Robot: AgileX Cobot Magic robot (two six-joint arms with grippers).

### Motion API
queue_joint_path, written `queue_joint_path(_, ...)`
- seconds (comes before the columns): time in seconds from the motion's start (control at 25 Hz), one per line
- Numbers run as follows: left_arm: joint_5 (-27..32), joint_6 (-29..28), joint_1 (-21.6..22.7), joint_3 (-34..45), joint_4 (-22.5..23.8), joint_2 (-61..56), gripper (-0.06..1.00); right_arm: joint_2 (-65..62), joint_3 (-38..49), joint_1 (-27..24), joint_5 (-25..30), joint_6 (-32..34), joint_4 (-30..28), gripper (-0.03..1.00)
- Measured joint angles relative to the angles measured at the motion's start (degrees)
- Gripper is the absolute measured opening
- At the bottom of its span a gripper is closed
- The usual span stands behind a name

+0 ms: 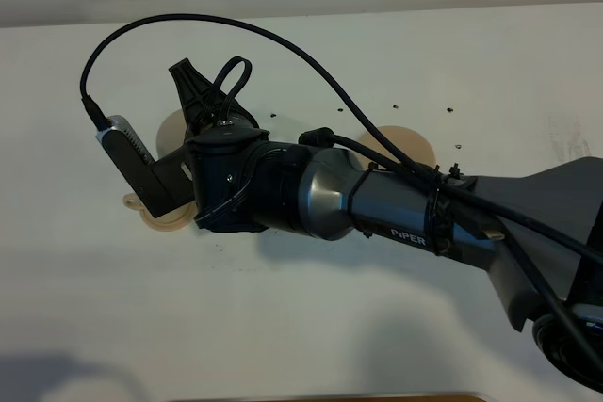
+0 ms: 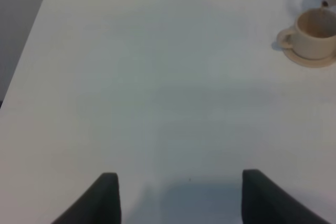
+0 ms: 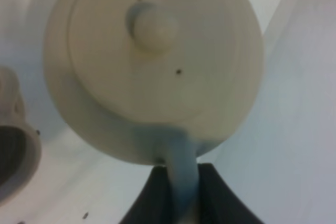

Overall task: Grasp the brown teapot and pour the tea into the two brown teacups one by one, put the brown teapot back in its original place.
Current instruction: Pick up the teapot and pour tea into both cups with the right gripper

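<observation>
While the right gripper is clenching the loop handle of the brown teapot, the pot's knobbed lid is facing the wrist camera. Gripping at the handle is leaving the spout free on the far side. A teacup is showing just beside the pot's body, so I am judging that the pot is being held over the cups for pouring. The spout is hidden, and I cannot tell whether tea is running. From the high camera the right arm is reaching across the middle with its wrist rolled onto its side, which is fitting a tilted pot. It is covering the teapot and most of both cups, with only edges of their saucers peeking out. The wide saucer is lying bare behind the arm, apart from the cups, and I am reading it as the return spot. The left gripper is standing released and holding nothing over bare tabletop, with a teacup well off to one side, leaving the pour to the other arm.
</observation>
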Motion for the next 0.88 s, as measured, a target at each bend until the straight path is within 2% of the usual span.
queue_joint_path(0.88, 0.0, 0.0, 0.0, 0.0, 0.0, 0.0, 0.49, 0.0, 0.23, 0.0, 0.05, -5.04, -2.57, 0.11)
